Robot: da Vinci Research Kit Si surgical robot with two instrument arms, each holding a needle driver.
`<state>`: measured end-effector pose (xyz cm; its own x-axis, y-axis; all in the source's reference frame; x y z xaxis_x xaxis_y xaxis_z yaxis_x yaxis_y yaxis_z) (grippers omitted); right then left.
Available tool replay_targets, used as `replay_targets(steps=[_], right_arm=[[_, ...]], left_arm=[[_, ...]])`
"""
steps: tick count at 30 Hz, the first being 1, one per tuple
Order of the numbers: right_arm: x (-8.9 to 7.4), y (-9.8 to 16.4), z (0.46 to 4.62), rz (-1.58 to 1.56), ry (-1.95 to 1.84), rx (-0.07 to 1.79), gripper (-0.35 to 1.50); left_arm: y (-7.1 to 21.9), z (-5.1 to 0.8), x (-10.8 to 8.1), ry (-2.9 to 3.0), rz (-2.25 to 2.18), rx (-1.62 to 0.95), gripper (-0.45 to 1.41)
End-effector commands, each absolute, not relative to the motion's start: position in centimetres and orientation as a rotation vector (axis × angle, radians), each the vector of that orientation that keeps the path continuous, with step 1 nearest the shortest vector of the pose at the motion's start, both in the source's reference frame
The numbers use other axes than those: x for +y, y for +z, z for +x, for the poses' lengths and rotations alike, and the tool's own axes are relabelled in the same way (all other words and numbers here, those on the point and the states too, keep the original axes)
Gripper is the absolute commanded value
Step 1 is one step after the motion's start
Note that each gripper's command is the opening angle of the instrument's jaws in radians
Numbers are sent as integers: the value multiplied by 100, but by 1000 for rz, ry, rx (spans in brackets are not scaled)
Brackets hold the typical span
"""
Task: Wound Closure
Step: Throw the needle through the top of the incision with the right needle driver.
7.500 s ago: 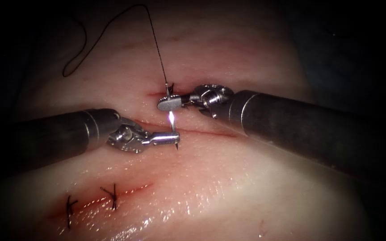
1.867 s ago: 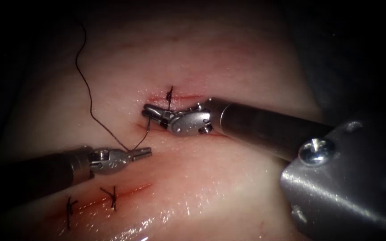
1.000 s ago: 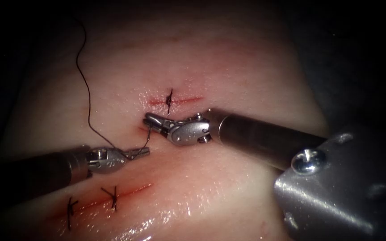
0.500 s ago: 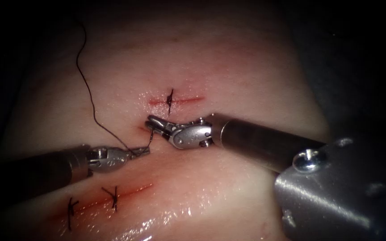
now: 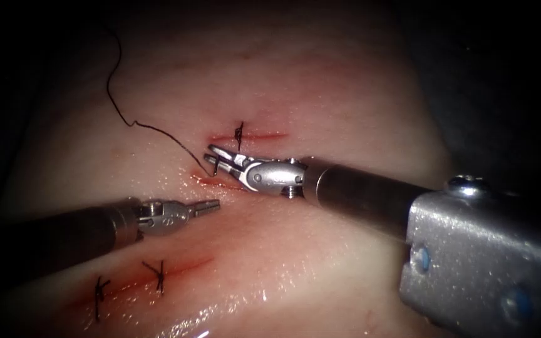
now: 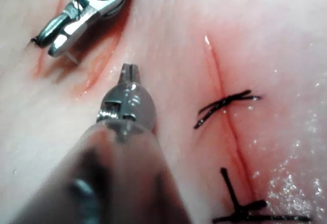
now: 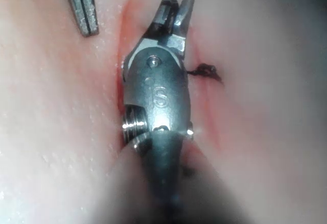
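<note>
Right tool (image 5: 215,155) with jaws parted around the thread (image 5: 158,130); left tool (image 5: 211,204) closed, empty (needle unseen).

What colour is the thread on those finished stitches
Black, dark against the pale tissue; the stitches show best in the left wrist view.

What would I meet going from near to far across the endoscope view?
Near cut with its two stitches → left pincer, shut and holding nothing → right pincer, with the thread ending at its tip → far cut's stitch.
</note>
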<state>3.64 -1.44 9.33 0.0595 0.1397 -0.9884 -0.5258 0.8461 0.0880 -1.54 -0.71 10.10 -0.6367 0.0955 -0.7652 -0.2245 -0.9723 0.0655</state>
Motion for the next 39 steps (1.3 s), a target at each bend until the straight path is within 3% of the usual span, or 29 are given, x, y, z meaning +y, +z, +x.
replay_targets(steps=[1, 27, 39], right_arm=[[-141, 939, 374, -292, 555, 1428, -35], [-107, 962, 368, 410, 1265, 1319, -35], [-137, 965, 374, 698, 1406, 1119, -35]], left_arm=[[1016, -158, -71, 2680, -1242, 224, -38], [1030, -137, -83, 2681, -1212, 195, -40], [1030, -133, -83, 2683, -1215, 194, -40]])
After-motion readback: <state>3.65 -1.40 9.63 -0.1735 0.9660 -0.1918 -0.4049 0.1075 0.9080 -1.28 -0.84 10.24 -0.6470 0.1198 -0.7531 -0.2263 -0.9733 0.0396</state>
